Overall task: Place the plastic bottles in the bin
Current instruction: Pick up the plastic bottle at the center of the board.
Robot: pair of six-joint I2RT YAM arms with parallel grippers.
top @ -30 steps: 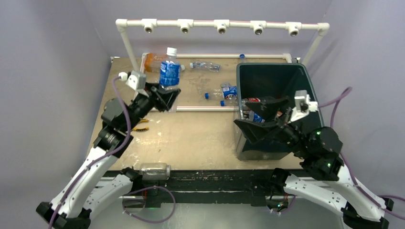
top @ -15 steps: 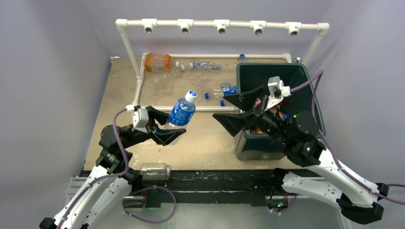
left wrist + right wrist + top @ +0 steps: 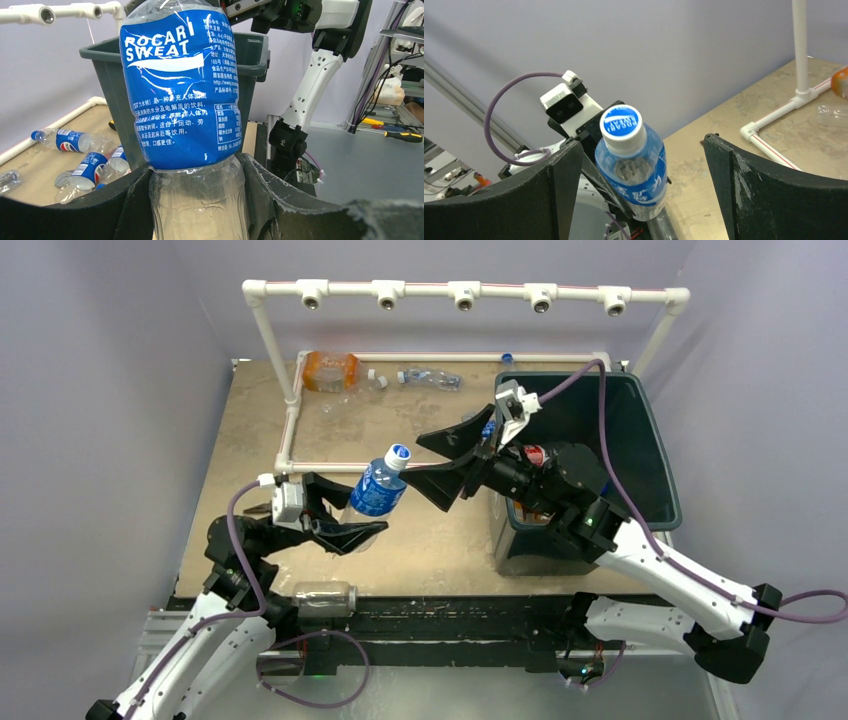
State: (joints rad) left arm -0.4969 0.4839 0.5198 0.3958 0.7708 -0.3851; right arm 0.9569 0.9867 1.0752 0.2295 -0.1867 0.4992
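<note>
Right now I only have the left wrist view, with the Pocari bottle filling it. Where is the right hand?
Observer: The right hand is open, one finger either side of the bottle near its cap, gaps on both sides.
Operator: Is the bottle over the bin?
Observer: No. The left hand holds it above the table, left of the bin, cap pointing toward the right hand.
Operator: Any bottles I can't see?
Observer: An orange bottle lies near the table's far left corner.
</note>
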